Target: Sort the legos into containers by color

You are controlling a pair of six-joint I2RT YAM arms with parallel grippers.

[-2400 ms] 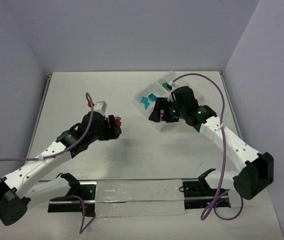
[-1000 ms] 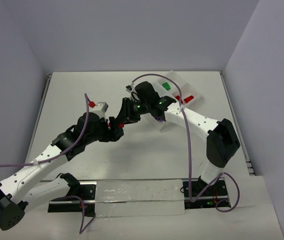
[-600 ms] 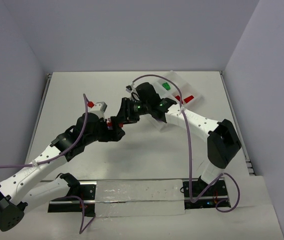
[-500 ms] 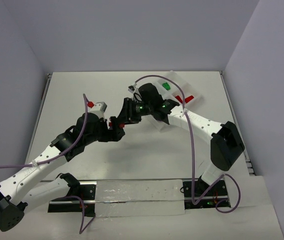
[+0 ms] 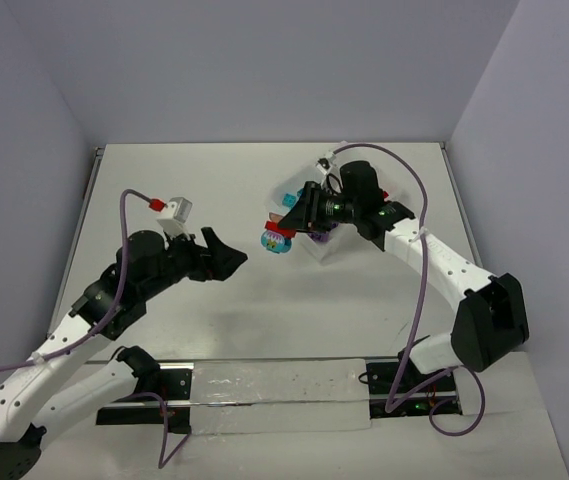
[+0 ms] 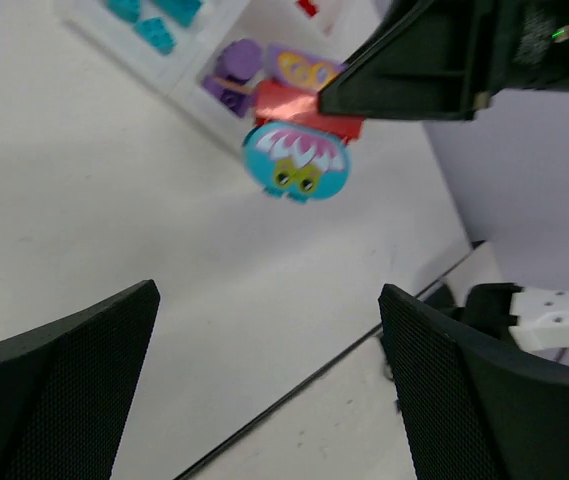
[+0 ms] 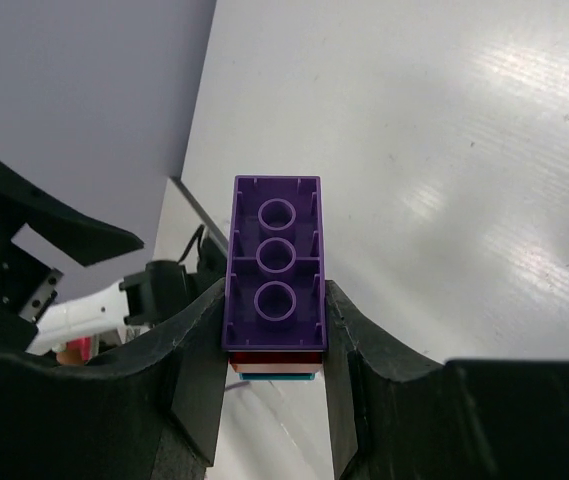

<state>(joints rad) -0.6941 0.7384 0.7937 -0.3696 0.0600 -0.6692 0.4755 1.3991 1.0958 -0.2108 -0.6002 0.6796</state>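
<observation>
My right gripper (image 5: 289, 228) is shut on a stacked lego clump (image 5: 278, 238), held in the air just left of the tray. The clump is a purple brick (image 7: 274, 262) over a red brick (image 6: 308, 106) and a round teal piece with a printed face (image 6: 295, 165). My right gripper (image 7: 274, 305) has both fingers pressed against the purple brick's long sides. My left gripper (image 5: 220, 257) stands wide open and holds nothing, a short way left of the clump. In its wrist view my left gripper (image 6: 269, 400) faces the clump. The containers are a clear tray (image 6: 192, 88) holding teal legos (image 6: 154, 22) and purple legos (image 6: 232, 82).
The right arm covers much of the tray (image 5: 318, 245) in the top view. White walls close in the table on the left, back and right. A black rail (image 5: 264, 385) runs along the near edge between the arm bases.
Both grippers were together at the clump. The left gripper opened and rose. The right gripper kept the clump and carried it right, toward the tray.
</observation>
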